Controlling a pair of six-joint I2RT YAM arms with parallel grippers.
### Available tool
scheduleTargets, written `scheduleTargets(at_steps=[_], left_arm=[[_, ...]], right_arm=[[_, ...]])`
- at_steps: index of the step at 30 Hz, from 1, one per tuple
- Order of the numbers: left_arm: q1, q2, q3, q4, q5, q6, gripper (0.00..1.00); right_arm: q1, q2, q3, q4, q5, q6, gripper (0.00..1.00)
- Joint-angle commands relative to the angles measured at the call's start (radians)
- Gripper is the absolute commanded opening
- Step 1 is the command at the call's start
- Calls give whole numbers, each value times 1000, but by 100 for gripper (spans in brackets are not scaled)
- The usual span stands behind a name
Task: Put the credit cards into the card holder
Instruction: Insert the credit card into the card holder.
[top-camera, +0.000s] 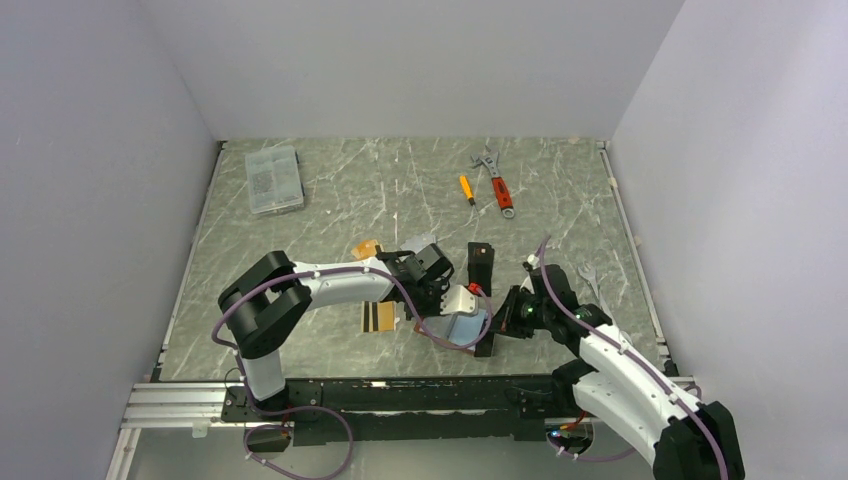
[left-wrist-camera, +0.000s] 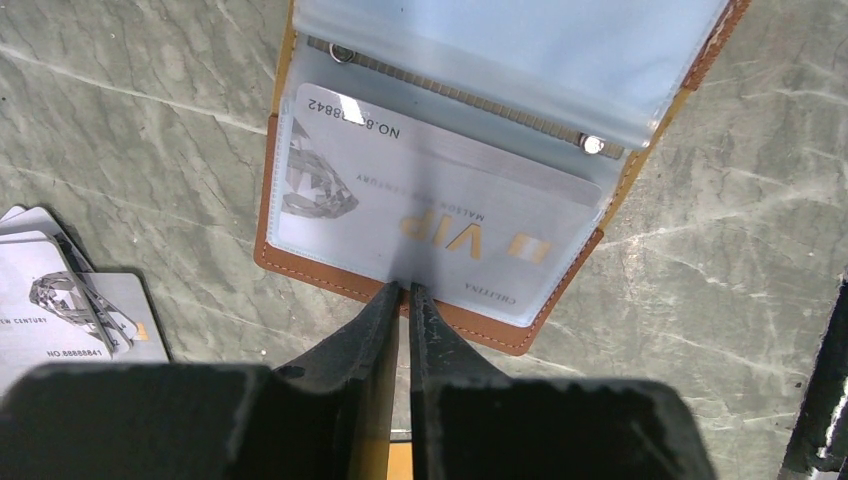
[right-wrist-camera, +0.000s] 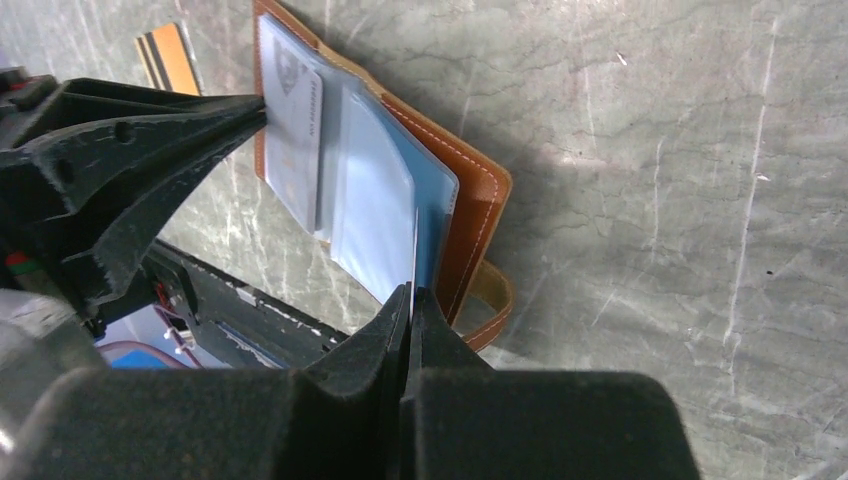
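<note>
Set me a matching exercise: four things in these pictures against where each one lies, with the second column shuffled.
1. VIP card
2. striped card
3. wrench
4. box

a. far left corner of the table
b. far side, right of centre, red grip
c. inside the holder
d. flat on the table, left of the holder in the top view

Pairs: 1-c, 2-d, 3-b, 4-a

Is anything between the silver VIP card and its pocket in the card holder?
Nothing visible. The right gripper pinches the clear sleeve up off the pocket of the card holder; the silver VIP card lies mostly inside, left gripper at its edge.
</note>
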Motion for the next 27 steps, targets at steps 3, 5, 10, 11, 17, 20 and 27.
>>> scheduleTargets(at_steps=[3,5,10,11,17,20,27], left_arm=[[-6,32,2,-95,-7,1,13],[-4,30,4,-98,-1,-3,13],[-3,28,4,-99,2,-6,12],[-3,28,4,-101,5,-6,12],[23,18,21,-117,51,-25,11],[41,4,18,-120,79,-31,10],[63,-4,21,-128,132,-45,10]], right_arm=[[4,-47,47,-2,-25,22,0],[5,-46,51,-2,-27,25,0],[4,-63,63,-7,-28,33,0],[4,-69,67,-3,-32,38,0],[5,-40,86,79,-74,64,0],[5,4,88,117,-83,69,0],[9,47,83,192,-104,93,0]])
